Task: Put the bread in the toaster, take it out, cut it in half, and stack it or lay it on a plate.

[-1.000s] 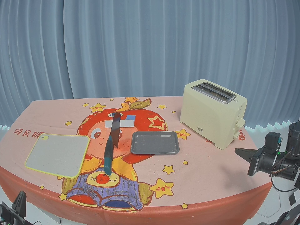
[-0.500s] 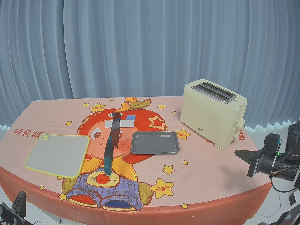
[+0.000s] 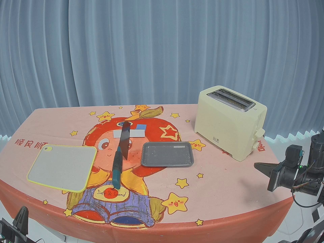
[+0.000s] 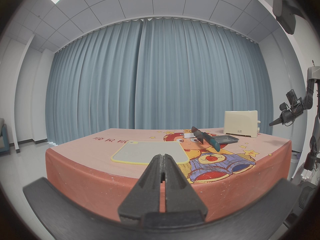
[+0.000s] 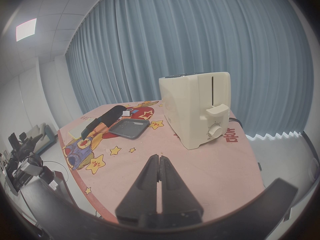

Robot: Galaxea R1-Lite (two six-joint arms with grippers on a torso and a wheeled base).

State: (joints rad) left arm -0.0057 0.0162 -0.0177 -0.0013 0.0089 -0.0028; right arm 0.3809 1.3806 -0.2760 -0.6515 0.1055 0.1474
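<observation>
Since both slots of the toaster (image 3: 229, 122) look empty and we cannot tell where the bread is, we judge the task to be at its very start, with fetching a slice as the step in hand. To do it well, we would locate the slice first and spread the fingers wide before the approach. We would then grip it by its edges, lightly enough not to crush it, and lower it upright into a slot.

The toaster stands at the far right corner of the counter (image 3: 219, 189), its lever end facing the right edge. The grey plate (image 3: 167, 154) lies mid-counter and the cutting board (image 3: 62, 166) sits toward the front left edge. The knife (image 3: 118, 159) lies between them, blade toward the far edge.

Right end effector (image 5: 159, 159): fingers pressed together and holding nothing. It is off the right edge, near the toaster's lever end but apart from it.

Left end effector (image 4: 163, 157): fingers together and empty. It hangs below the front left corner, touching nothing.
</observation>
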